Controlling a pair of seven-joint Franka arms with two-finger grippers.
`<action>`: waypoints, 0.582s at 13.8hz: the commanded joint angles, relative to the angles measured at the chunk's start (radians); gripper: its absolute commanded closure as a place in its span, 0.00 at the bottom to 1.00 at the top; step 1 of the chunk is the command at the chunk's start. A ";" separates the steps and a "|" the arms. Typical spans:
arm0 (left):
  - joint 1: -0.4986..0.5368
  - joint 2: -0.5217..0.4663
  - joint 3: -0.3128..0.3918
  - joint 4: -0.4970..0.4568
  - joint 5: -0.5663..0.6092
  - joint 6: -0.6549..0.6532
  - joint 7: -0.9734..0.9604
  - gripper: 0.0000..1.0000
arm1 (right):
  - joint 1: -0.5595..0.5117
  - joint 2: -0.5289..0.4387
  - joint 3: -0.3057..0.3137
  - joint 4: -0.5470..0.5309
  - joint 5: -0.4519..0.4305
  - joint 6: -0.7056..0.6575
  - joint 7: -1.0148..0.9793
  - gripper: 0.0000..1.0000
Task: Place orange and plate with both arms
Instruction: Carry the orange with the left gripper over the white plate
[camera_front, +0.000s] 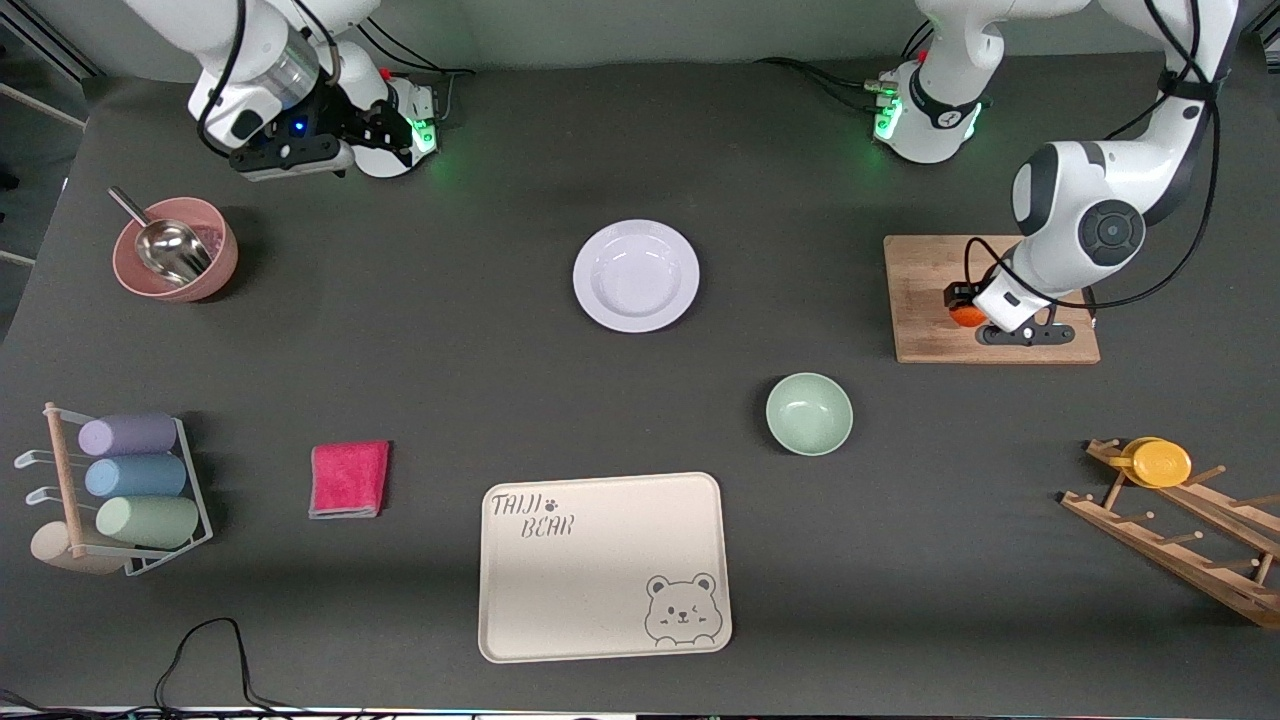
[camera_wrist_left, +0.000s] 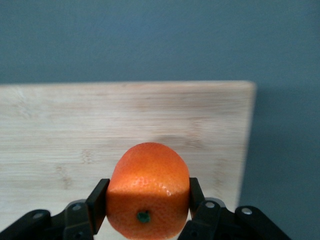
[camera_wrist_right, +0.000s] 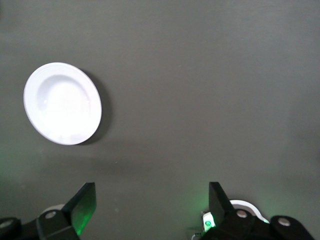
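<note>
The orange is held over the wooden cutting board toward the left arm's end of the table. My left gripper is shut on it; in the left wrist view both black fingers press the orange over the board. Whether it is lifted off the board I cannot tell. The pale plate lies on the dark table at the middle. My right gripper waits open and empty, high by its base; its wrist view shows the plate far off and the gripper over bare table.
A mint-green bowl and a cream bear tray lie nearer the front camera than the plate. A pink bowl with a metal scoop, a cup rack and a pink cloth are at the right arm's end. A wooden rack with a yellow cup is at the left arm's end.
</note>
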 joint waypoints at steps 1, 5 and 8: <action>0.006 -0.118 -0.108 0.135 -0.092 -0.231 0.000 1.00 | -0.001 -0.026 -0.034 -0.066 0.052 0.067 -0.090 0.00; 0.005 -0.118 -0.290 0.346 -0.320 -0.424 -0.205 1.00 | -0.007 -0.007 -0.078 -0.109 0.152 0.123 -0.276 0.00; 0.003 -0.080 -0.496 0.392 -0.338 -0.323 -0.517 1.00 | -0.009 0.005 -0.109 -0.158 0.288 0.168 -0.402 0.00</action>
